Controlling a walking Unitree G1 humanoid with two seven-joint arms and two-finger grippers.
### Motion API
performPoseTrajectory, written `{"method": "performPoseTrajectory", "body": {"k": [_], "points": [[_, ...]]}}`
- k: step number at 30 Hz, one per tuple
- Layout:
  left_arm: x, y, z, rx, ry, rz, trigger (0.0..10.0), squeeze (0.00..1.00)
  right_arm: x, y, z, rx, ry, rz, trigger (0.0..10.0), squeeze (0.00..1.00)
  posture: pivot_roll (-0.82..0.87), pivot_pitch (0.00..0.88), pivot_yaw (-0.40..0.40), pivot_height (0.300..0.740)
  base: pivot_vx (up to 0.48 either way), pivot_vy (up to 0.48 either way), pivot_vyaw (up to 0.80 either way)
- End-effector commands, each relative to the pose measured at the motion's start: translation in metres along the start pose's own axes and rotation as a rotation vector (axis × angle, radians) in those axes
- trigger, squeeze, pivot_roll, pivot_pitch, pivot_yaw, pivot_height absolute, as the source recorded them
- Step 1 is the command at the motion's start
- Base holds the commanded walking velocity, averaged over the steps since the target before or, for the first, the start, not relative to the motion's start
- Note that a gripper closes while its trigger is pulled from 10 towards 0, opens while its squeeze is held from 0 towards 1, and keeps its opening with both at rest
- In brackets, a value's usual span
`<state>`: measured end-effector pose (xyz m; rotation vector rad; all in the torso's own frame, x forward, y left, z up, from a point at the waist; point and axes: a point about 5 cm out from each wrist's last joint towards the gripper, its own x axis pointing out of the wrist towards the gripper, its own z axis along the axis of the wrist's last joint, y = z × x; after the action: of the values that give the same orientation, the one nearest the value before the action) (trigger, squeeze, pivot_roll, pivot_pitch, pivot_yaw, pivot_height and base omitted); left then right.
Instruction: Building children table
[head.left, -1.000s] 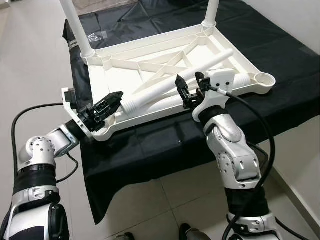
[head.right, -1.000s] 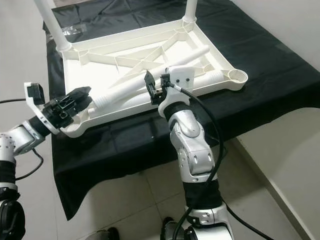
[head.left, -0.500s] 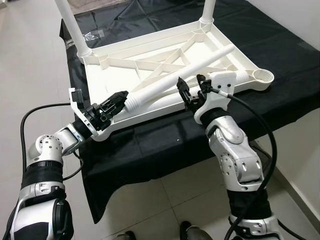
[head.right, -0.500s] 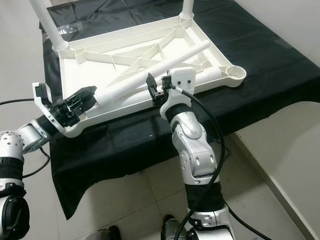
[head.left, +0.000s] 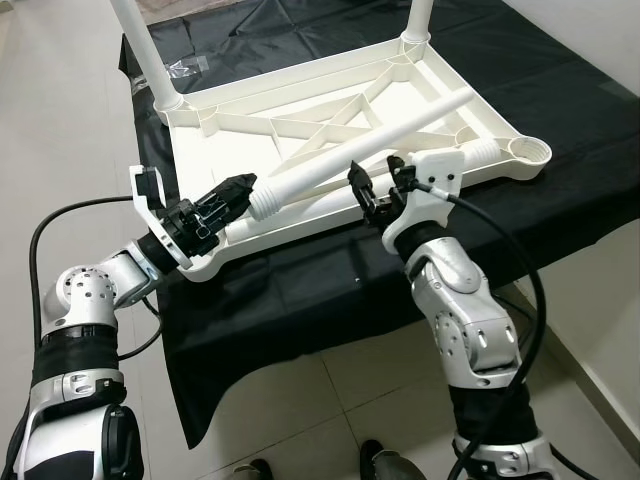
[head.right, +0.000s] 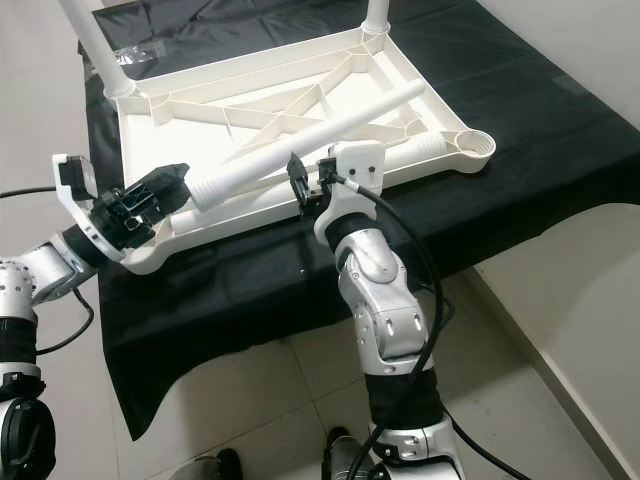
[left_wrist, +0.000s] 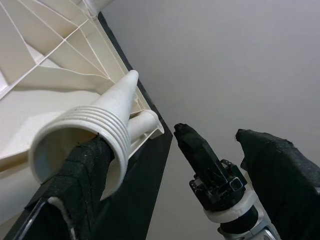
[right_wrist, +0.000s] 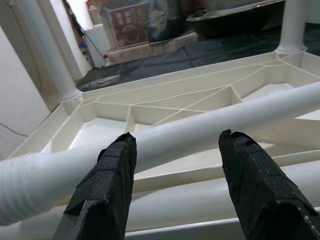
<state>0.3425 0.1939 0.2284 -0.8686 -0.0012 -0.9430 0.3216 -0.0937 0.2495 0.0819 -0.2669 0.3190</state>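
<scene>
The white plastic children's table top (head.left: 300, 130) lies upside down on a bench draped in black cloth (head.left: 560, 110), its underside facing up and showing moulded ribs that cross in diagonal braces. Two white legs (head.left: 140, 50) already stand upright in the far corner sockets, while the round socket (head.left: 530, 152) at the near right corner sits empty. A loose white leg (head.left: 370, 145) lies slantwise over the ribbing, a long smooth tube ending in a ridged, threaded collar at its near end. The left end effector (head.left: 232, 192) is at that collar, near the table top's front left corner; in the left wrist view one black finger (left_wrist: 85, 170) presses against the ridged rim and the hollow mouth of the tube faces the camera, but the other finger stands wide apart, so it is not clamped on the leg. The right end effector (head.left: 378, 180) hovers at the front edge near the middle of the leg, its two black fingers (right_wrist: 107, 175) spread wide, with the tube running across between and beyond them, nothing gripped. A second loose leg (head.left: 470, 155) lies along the front right rim.
</scene>
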Motion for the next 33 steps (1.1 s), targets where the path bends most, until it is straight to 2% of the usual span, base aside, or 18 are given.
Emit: {"method": "performPoseTrajectory", "body": {"k": [1,21,33], "points": [[-0.01,0.001,0.003,-0.001,-0.008,0.015,10.0,0.0,-0.002,0.004,0.0,0.01,0.002,0.012,10.0,0.0,-0.02,0.289,0.062,0.74,0.0,0.0,0.0],[-0.008,0.016,-0.018,-0.054,-0.005,0.073,10.0,0.0,-0.002,0.002,0.006,-0.002,-0.01,0.002,10.0,0.0,-0.04,0.311,0.071,0.74,0.0,0.0,0.0],[-0.008,0.025,-0.023,-0.091,-0.046,0.087,10.0,0.0,-0.005,-0.003,0.013,-0.021,-0.012,-0.004,10.0,0.0,-0.09,0.343,0.075,0.74,0.0,0.0,0.0]]}}
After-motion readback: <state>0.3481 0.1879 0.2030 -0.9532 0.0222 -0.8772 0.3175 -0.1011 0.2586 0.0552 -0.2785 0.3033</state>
